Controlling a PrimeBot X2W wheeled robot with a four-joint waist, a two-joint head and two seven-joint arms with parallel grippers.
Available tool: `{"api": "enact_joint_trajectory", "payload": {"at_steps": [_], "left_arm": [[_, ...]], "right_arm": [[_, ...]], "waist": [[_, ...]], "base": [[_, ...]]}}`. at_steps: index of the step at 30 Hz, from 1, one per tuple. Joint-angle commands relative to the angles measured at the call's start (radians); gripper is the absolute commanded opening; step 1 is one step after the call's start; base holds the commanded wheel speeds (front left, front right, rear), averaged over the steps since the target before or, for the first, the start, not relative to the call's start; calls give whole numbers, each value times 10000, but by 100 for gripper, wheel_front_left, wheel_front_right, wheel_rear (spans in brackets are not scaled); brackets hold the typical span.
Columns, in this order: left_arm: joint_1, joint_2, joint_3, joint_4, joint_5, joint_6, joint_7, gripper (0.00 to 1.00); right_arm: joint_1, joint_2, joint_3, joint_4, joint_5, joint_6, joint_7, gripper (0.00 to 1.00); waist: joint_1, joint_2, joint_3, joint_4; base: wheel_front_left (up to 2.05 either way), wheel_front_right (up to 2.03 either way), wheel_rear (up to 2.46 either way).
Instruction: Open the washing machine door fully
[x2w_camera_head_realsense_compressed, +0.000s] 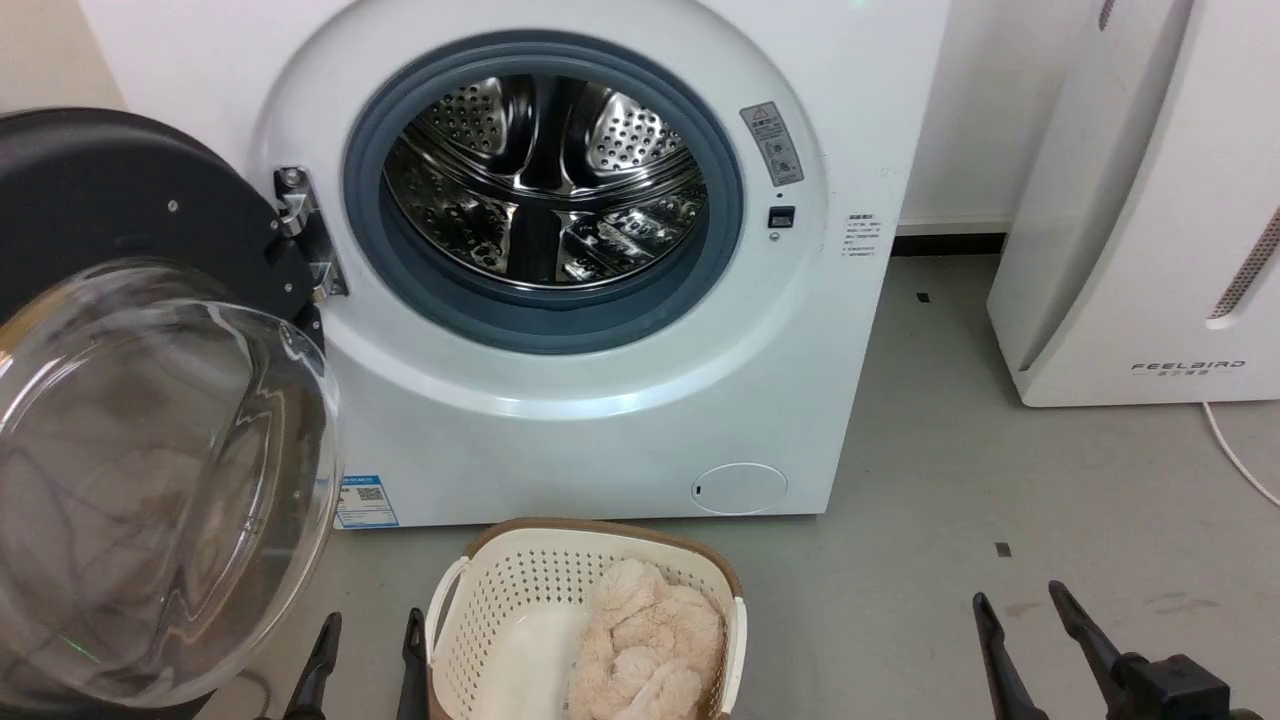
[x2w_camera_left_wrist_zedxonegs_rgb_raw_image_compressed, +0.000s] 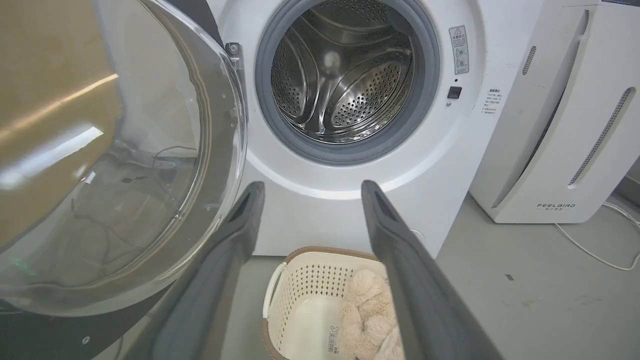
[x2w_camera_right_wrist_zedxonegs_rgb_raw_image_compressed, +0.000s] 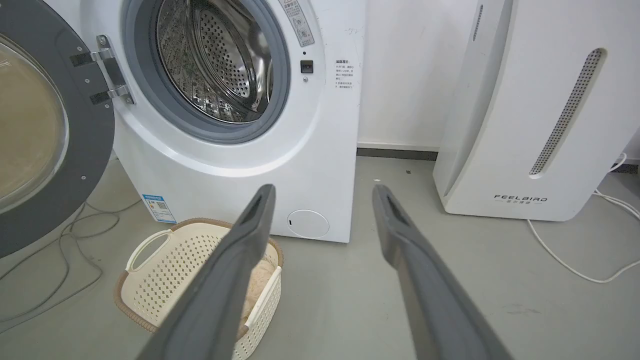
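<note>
The white washing machine (x2w_camera_head_realsense_compressed: 600, 420) stands ahead with its steel drum (x2w_camera_head_realsense_compressed: 545, 180) exposed. The washing machine door (x2w_camera_head_realsense_compressed: 130, 220) is swung wide out to the left on its metal hinge (x2w_camera_head_realsense_compressed: 305, 235), its clear glass bowl (x2w_camera_head_realsense_compressed: 150, 480) bulging toward me. In the left wrist view the door (x2w_camera_left_wrist_zedxonegs_rgb_raw_image_compressed: 125, 150) sits at the left, close beside the left finger. My left gripper (x2w_camera_head_realsense_compressed: 370, 625) is open at the lower left, just right of the glass, holding nothing. My right gripper (x2w_camera_head_realsense_compressed: 1020, 600) is open at the lower right over bare floor. Both wrist views show spread fingers, the left gripper (x2w_camera_left_wrist_zedxonegs_rgb_raw_image_compressed: 310, 187) and the right gripper (x2w_camera_right_wrist_zedxonegs_rgb_raw_image_compressed: 322, 190).
A cream laundry basket (x2w_camera_head_realsense_compressed: 500, 590) with a fluffy beige cloth (x2w_camera_head_realsense_compressed: 650, 640) sits on the floor before the machine, between my grippers. A white slanted FEELBIRD appliance (x2w_camera_head_realsense_compressed: 1150, 200) stands to the right, with a white cable (x2w_camera_head_realsense_compressed: 1235, 450) on the floor. Dark cables (x2w_camera_right_wrist_zedxonegs_rgb_raw_image_compressed: 65, 245) lie under the door.
</note>
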Motion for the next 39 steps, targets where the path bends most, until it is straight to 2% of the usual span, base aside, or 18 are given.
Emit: {"api": "enact_joint_trajectory", "payload": {"at_steps": [1,19,20,39], "left_arm": [[-144,83,18,91,30,2,41,100],[106,321,6,171,29,188,240,100],[27,292,3,194,3,129,243,0],[-258,182,109,195,218,15,522,0]], "right_arm": [[191,28,58,-66,-82,8,12,100],[107,28,287,-14,-68,8,-129,100],[15,0,271,-14,-26,0,-75,0],[-212,4,275,-49,-93,1,94,0]], "waist": [[0,0,-23,-83],[0,0,83,173],[0,0,80,168],[0,0,155,168]], "base": [[0,0,0],[0,0,0],[0,0,0],[0,0,0]]}}
